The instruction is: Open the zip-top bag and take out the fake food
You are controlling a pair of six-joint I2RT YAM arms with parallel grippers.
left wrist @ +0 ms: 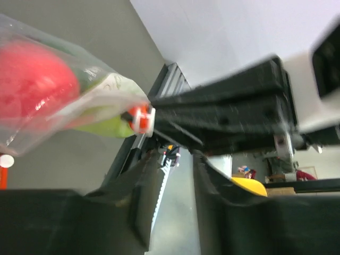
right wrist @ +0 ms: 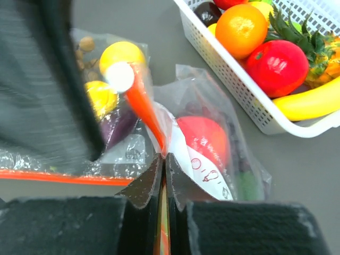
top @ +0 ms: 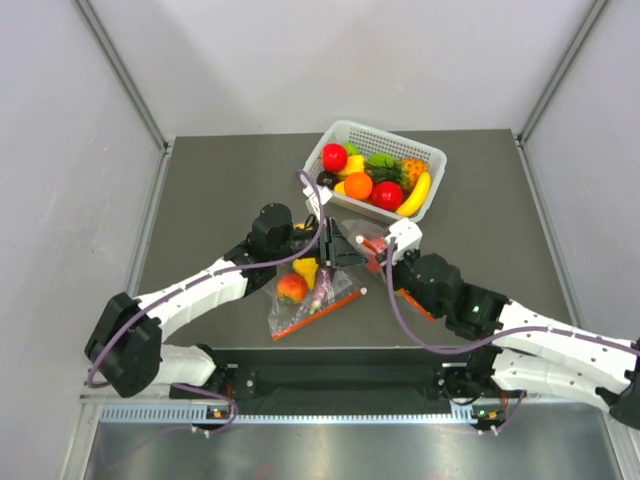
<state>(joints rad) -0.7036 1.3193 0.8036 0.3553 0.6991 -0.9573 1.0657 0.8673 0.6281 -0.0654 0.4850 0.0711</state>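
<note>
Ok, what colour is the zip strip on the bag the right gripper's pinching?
Orange-red; the right wrist view shows the zip strip best.

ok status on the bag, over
Right tool shut on the zip-top bag at its orange strip. Left tool open near the slider, holding nothing. Fake food inside. Second filled bag on the table alongside.
</note>
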